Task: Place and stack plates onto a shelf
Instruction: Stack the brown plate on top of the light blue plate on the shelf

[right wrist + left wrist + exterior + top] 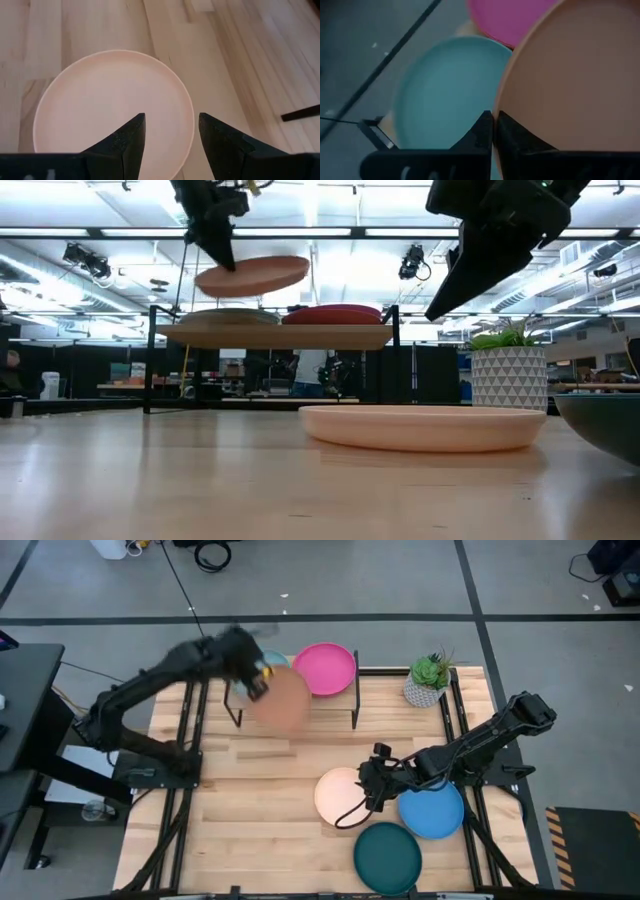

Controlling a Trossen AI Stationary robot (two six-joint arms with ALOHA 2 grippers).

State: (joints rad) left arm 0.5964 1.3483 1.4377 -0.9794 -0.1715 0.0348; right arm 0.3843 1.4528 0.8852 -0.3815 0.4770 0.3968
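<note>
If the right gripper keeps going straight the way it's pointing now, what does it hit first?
Most likely the peach plate. The right gripper points down with its fingers open above that plate's near edge, and nothing shows in between. Exact height above it is unclear.

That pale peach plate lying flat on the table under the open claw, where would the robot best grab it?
Probably by the rim. The round matte peach plate lies flat on the wooden tabletop, shallow, with only its raised edge to pinch. The right end effector hangs open above its near edge, so coming down from above with one finger inside the lip and one outside looks best.
</note>
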